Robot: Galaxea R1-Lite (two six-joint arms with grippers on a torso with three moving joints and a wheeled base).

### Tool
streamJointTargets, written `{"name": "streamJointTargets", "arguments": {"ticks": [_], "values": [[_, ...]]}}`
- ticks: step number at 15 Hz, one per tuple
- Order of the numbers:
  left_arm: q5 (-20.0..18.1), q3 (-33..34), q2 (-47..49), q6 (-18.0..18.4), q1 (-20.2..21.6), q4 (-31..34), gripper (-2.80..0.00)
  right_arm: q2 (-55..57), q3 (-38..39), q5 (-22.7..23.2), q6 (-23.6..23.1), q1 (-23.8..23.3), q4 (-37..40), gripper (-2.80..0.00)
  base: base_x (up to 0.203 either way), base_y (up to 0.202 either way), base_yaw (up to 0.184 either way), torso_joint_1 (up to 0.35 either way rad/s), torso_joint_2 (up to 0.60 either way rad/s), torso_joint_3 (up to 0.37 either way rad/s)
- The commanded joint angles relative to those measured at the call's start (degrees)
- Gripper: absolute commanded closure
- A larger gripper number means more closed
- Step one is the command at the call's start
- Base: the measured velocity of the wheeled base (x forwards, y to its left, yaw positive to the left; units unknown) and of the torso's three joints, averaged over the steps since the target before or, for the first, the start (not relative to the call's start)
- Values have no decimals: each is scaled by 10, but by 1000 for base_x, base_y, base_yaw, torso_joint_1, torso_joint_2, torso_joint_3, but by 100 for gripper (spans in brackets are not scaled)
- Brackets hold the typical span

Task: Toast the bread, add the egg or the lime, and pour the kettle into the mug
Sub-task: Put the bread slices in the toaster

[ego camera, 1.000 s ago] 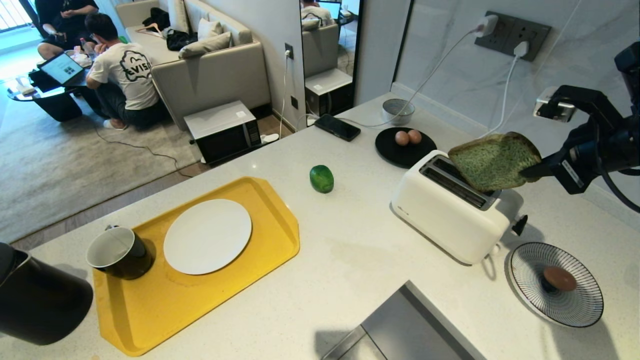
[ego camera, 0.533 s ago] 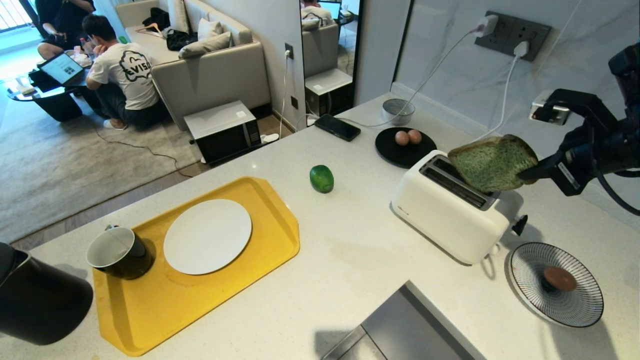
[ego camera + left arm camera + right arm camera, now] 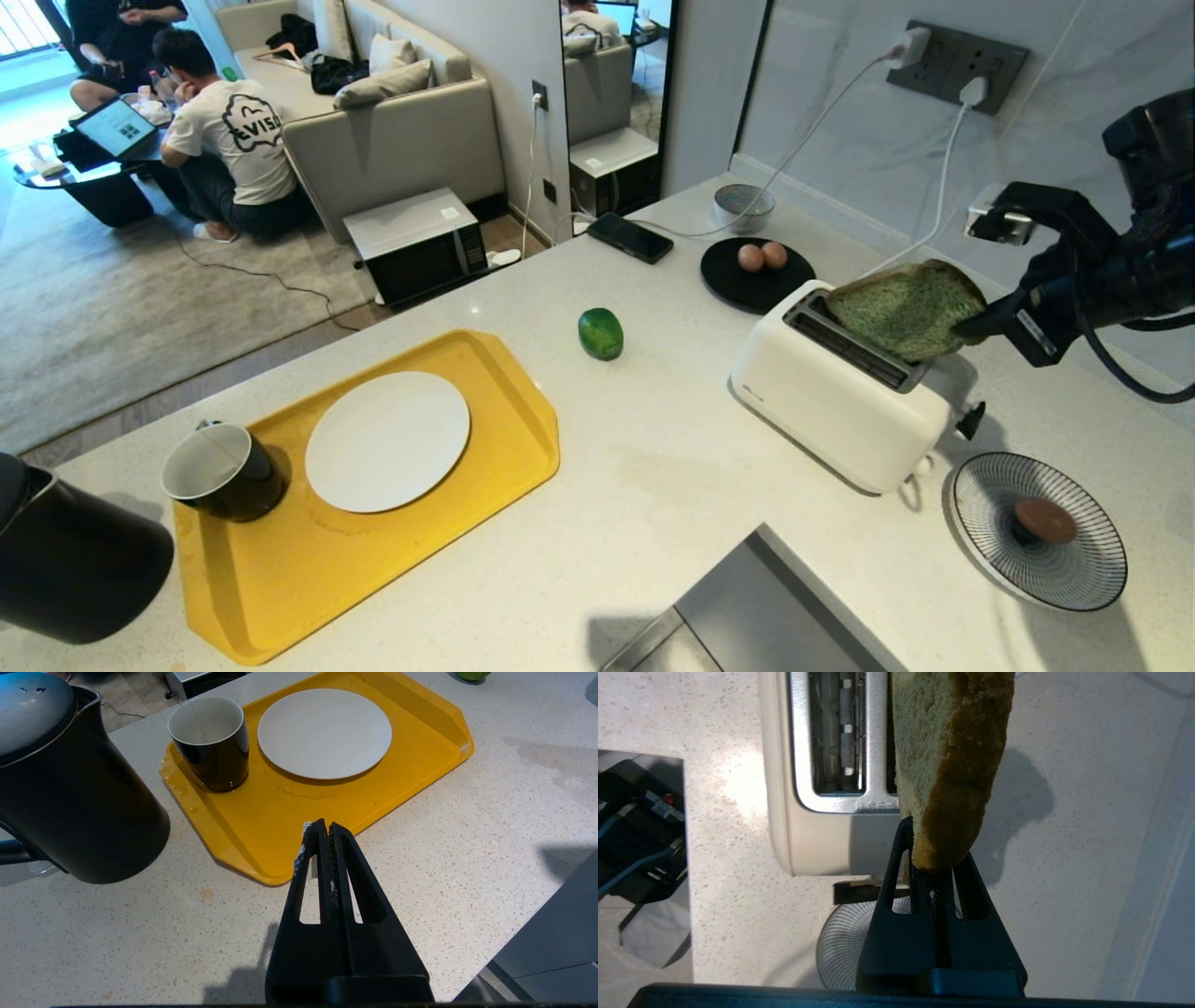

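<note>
Living room behind: person's shirt (image 3: 245, 131) reads "EVIS"; toaster (image 3: 836, 392) logo illegible.

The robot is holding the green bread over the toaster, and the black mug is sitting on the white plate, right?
Not quite. The right gripper does hold the bread over the toaster, but the mug sits beside the white plate, on the yellow tray. The left wrist view shows it.

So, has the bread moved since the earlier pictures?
Yes. The bread, held by the right gripper, has come down and toward the left, closer to the slots of the toaster, which has not moved.
</note>
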Motion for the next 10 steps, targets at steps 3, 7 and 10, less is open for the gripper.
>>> {"name": "streamJointTargets", "arguments": {"ticks": [3,7,10], "values": [[0,0,1,0,0,0,0,23,0,-9,-14,6,-24,0,0,0,0,0,0,0],[0,0,1,0,0,0,0,24,3,-15,-14,6,-24,0,0,0,0,0,0,0],[0,0,0,0,0,0,0,23,7,-15,-22,4,-23,0,0,0,0,0,0,0]]}}
